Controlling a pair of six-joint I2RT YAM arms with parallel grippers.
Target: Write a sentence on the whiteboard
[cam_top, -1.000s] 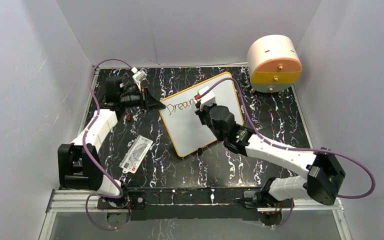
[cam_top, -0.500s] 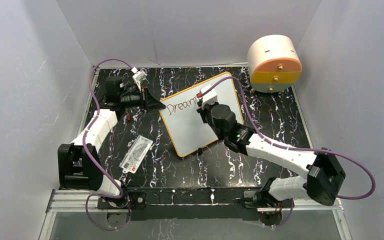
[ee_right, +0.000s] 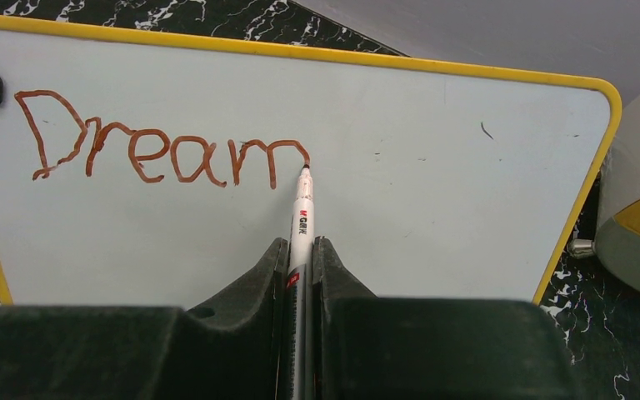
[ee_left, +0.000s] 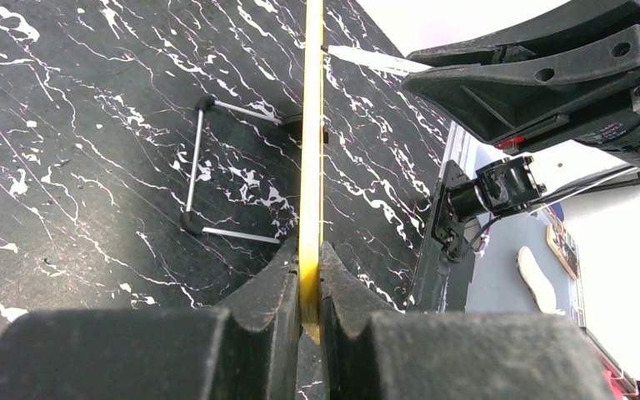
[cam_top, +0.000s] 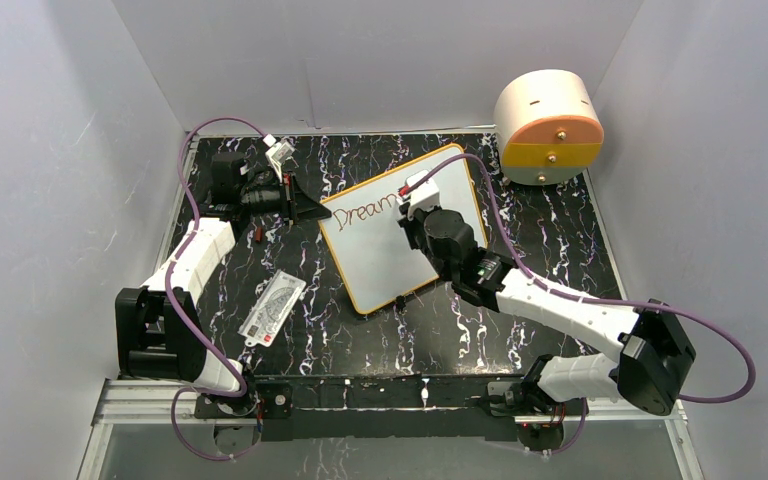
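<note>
While the black marbled bench [cam_top: 300,340] carries everything, the whiteboard [cam_top: 375,255] sits just past its centre toward 12 o'clock, with a wire stand [ee_left: 196,158] behind it. A cream and orange drum [cam_top: 548,125] stands at 2 o'clock, apart from the board. The left hand [ee_left: 310,267], at the board's 9 o'clock edge, is pressed together on the yellow frame. The right hand [ee_right: 300,250] pinches a marker [ee_right: 302,208], whose tip touches the board at the end of the m. A white card [cam_top: 272,308] lies at 8 o'clock. The sentence [ee_right: 158,150] reads "Dream" along the board's top edge.
</note>
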